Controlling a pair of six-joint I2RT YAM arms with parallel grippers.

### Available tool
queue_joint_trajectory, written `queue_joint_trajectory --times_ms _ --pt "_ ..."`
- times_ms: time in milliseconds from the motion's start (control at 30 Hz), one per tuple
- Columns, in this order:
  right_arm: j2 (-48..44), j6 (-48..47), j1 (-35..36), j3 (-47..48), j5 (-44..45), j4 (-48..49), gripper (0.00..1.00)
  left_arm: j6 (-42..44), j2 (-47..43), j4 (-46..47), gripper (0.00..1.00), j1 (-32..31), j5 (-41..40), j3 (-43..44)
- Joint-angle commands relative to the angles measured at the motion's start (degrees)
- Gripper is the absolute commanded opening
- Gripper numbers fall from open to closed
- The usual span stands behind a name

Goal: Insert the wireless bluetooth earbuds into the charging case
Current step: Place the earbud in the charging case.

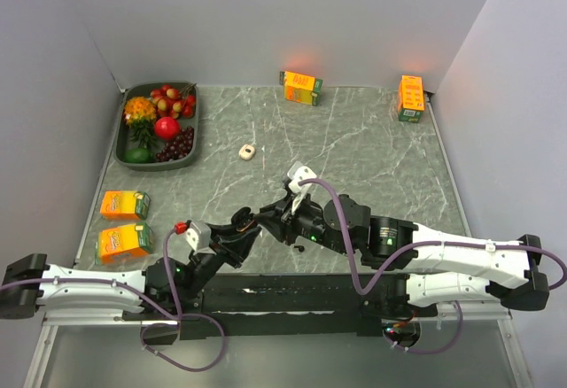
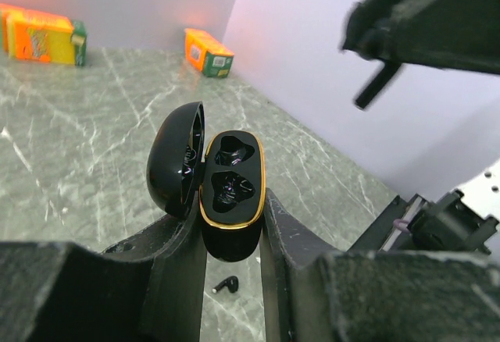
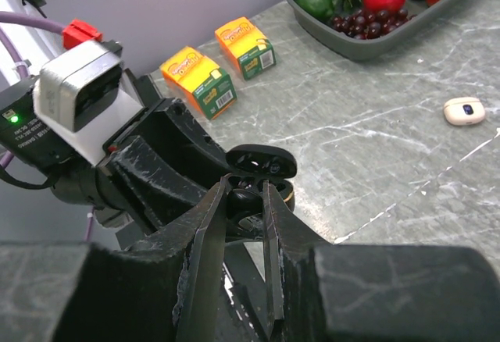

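My left gripper (image 2: 232, 219) is shut on the black charging case (image 2: 231, 182), gripping its gold-rimmed base, with the lid open to the left. Both sockets look dark and glossy. One black earbud (image 2: 226, 284) lies on the table below the case. My right gripper (image 3: 246, 187) is shut on a small black rounded piece, seemingly a black earbud (image 3: 242, 201), above the open case (image 3: 264, 167). In the top view the two grippers meet near the table's front middle, left (image 1: 255, 226) and right (image 1: 282, 218). A small whitish oval piece (image 1: 247, 151) lies mid-table, also in the right wrist view (image 3: 464, 111).
A grey tray (image 1: 158, 165) of fruit sits at the back left. Orange juice cartons stand at the back middle (image 1: 301, 87), the back right (image 1: 410, 97) and two at the left edge (image 1: 124, 204) (image 1: 122, 242). Walls close the left, back and right sides.
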Motion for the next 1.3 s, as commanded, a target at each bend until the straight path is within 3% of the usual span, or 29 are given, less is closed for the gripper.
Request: queue_joint_trajectory --times_ms 0,100,233,500,800,1267 --pt "-2.1 -0.9 -0.4 -0.4 -0.2 3.5 0.00 -7.7 2.4 -4.1 0.01 -0.3 -5.9 5.4" --pt "-2.4 -0.9 -0.3 -0.4 -0.3 3.7 0.00 -4.0 3.1 -2.4 0.01 -0.3 -1.4 5.1" --pt "-2.6 -1.2 -0.2 -0.8 -0.8 3.7 0.00 4.8 -1.0 6.5 0.01 -0.3 12.6 -1.3" --pt "-2.7 -3.9 -0.2 -0.6 -6.9 3.3 0.00 13.1 -7.0 3.0 0.01 -0.3 22.2 -3.4" --pt "-2.4 -5.7 -0.4 0.8 -9.8 2.1 0.00 18.5 -6.8 0.5 0.01 -0.3 20.6 -3.1" --pt "-2.2 -7.9 -0.1 -1.7 -9.9 3.4 0.00 17.0 -5.2 -0.8 0.01 -0.3 17.2 -1.0"
